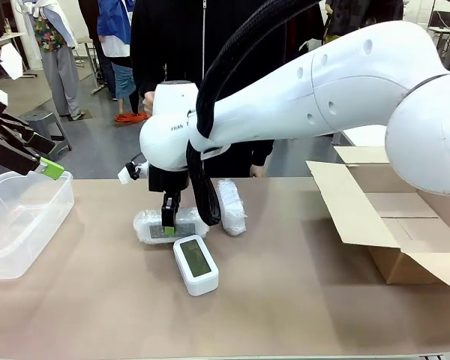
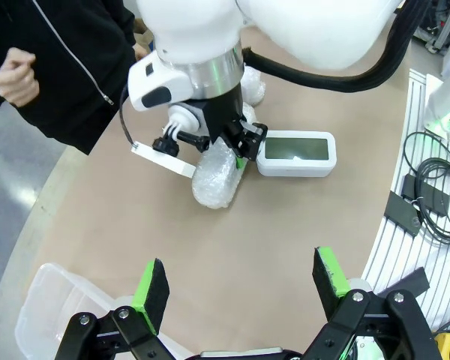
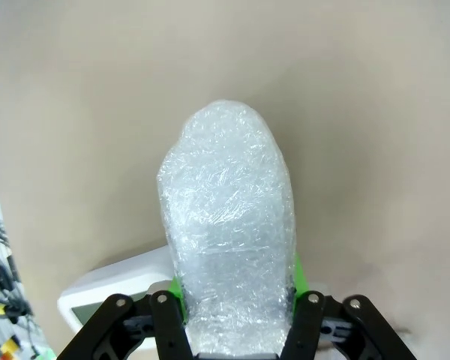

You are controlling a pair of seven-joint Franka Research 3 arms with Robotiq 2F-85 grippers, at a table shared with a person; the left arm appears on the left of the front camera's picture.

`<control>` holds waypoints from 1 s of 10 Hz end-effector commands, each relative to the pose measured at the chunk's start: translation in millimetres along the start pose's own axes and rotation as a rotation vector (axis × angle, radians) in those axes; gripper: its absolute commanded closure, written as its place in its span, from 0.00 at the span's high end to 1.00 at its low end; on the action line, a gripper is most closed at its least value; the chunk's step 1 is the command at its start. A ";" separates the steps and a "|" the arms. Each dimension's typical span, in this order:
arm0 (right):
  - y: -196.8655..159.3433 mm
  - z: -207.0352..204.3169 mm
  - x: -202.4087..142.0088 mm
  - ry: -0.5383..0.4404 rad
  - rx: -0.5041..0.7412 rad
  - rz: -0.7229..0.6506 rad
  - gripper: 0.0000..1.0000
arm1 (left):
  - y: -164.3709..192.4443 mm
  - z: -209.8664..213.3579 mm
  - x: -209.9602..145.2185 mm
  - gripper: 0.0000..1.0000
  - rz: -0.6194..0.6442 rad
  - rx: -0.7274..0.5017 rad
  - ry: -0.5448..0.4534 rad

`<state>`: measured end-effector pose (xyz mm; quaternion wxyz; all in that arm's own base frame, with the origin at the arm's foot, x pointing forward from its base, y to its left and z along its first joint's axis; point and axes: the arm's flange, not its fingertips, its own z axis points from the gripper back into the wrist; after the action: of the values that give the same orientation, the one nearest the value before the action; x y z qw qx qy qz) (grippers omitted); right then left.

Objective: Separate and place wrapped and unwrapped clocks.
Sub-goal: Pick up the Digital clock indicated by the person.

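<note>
Front view: right gripper (image 1: pixel 169 227) points down, clamping wrapped clock (image 1: pixel 145 226).

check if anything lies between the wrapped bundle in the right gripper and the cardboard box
Yes. The right gripper is shut on one bubble-wrapped bundle, and the second bubble-wrapped bundle lies just beside it on the side toward the cardboard box. A lift would probably clear it; a slide along the table would not.

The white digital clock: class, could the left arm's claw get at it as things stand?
Probably yes. The left claw is open with bare table between it and the white clock, whose near side is free. The right claw, shut on a wrapped bundle beside it, leaves little room.
</note>
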<state>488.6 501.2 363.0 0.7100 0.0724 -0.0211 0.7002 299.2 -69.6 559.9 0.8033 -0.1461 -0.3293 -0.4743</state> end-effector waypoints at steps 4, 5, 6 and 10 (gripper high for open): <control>52.0 129.4 -5.7 -0.081 -0.092 -0.013 0.55 | 1.5 -0.6 -0.4 1.00 0.001 -0.009 -0.013; 68.3 153.6 -10.4 -0.089 -0.102 -0.024 0.55 | 1.5 -0.6 -0.4 1.00 0.001 -0.009 -0.013; 82.9 174.9 -14.7 -0.092 -0.120 -0.049 0.55 | 1.5 -0.6 -0.4 1.00 0.001 -0.009 -0.013; 83.5 202.4 -5.3 -0.102 -0.158 -0.044 0.55 | 1.5 -0.6 -0.4 1.00 0.001 -0.009 -0.013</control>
<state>421.5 463.5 566.0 0.7401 0.0490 -0.1086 0.6619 299.3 -69.5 559.9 0.8034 -0.1462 -0.3293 -0.4741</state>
